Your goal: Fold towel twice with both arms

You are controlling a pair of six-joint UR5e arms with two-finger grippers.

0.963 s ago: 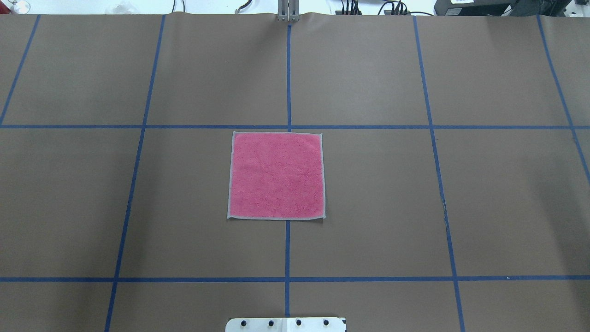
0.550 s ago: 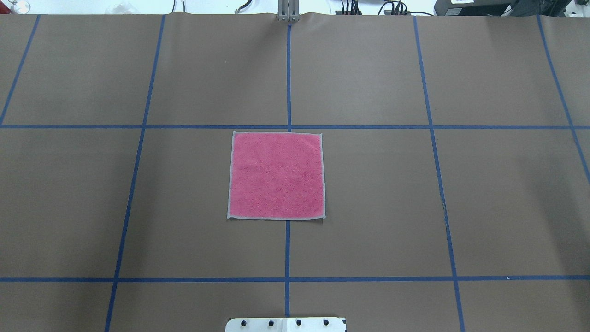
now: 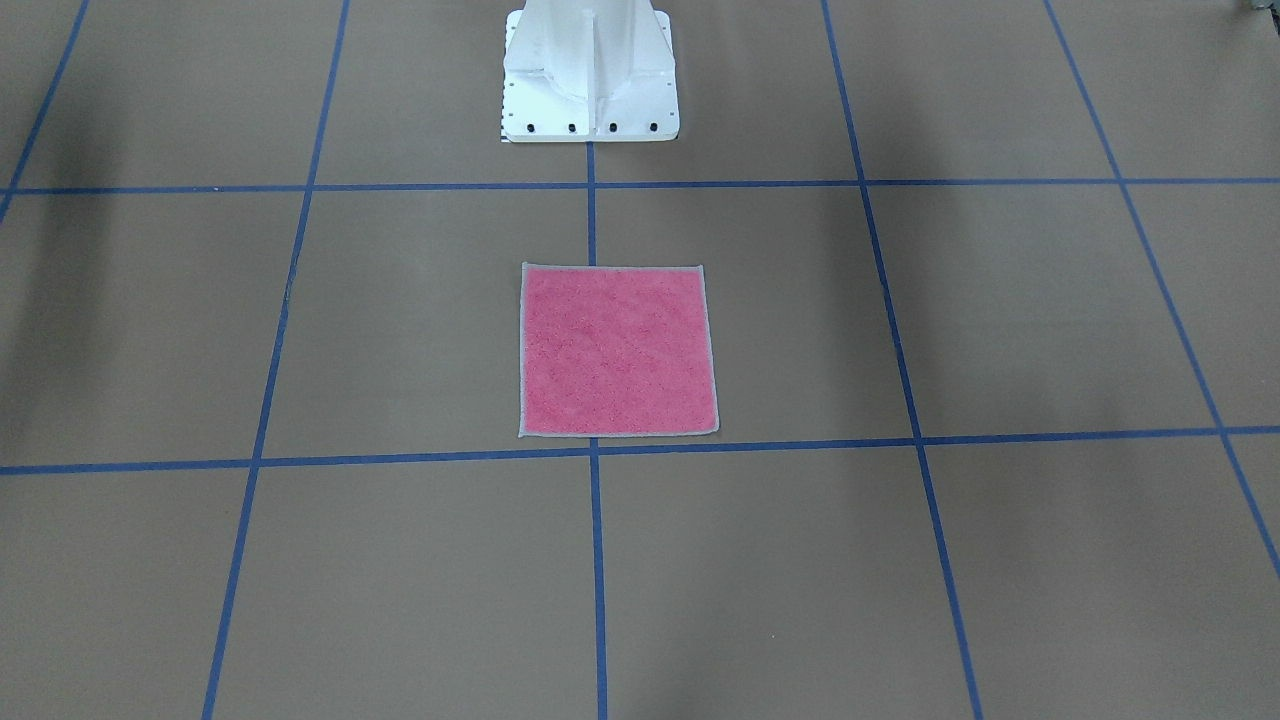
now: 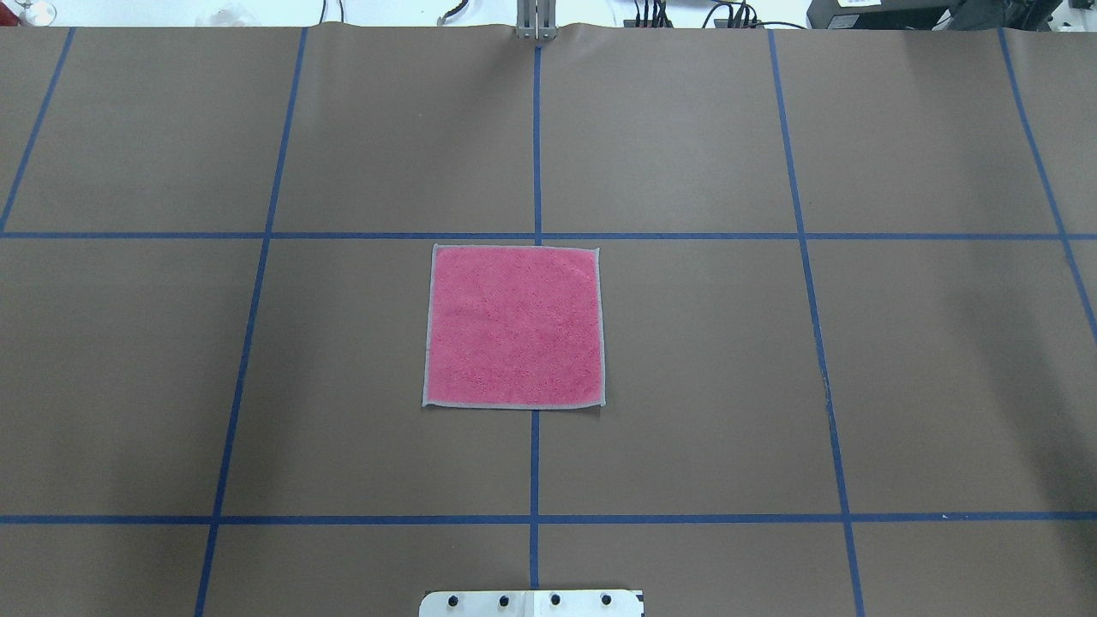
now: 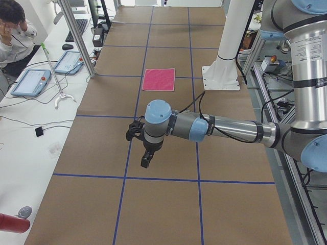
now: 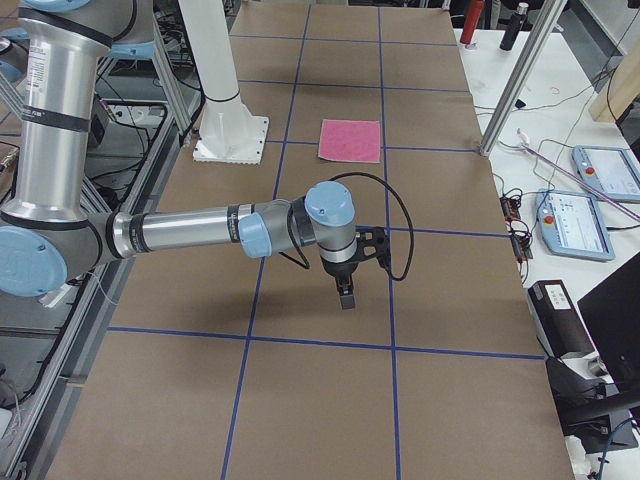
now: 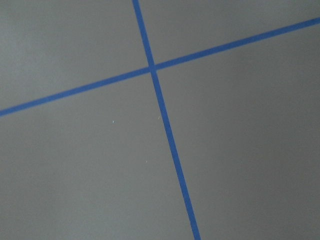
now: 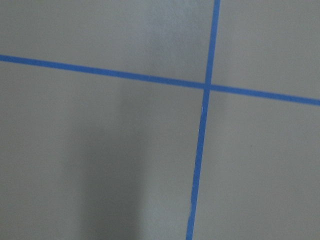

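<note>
The towel (image 4: 514, 326) lies flat and unfolded, pink face up, near the middle of the brown table, also seen in the front view (image 3: 618, 350). Both arms hang well away from it over bare table. In the exterior left view the left gripper (image 5: 146, 161) points down, far nearer the camera than the towel (image 5: 158, 79). In the exterior right view the right gripper (image 6: 346, 297) likewise points down, well short of the towel (image 6: 351, 140). I cannot tell whether either gripper is open or shut. Both wrist views show only table and blue tape.
The white pedestal base (image 3: 590, 70) stands just behind the towel on the robot's side. Blue tape lines (image 4: 536, 463) grid the table. A seated person (image 5: 13, 30), teach pendants (image 5: 31, 81) and a metal post (image 5: 76, 35) sit beyond the table's far edge.
</note>
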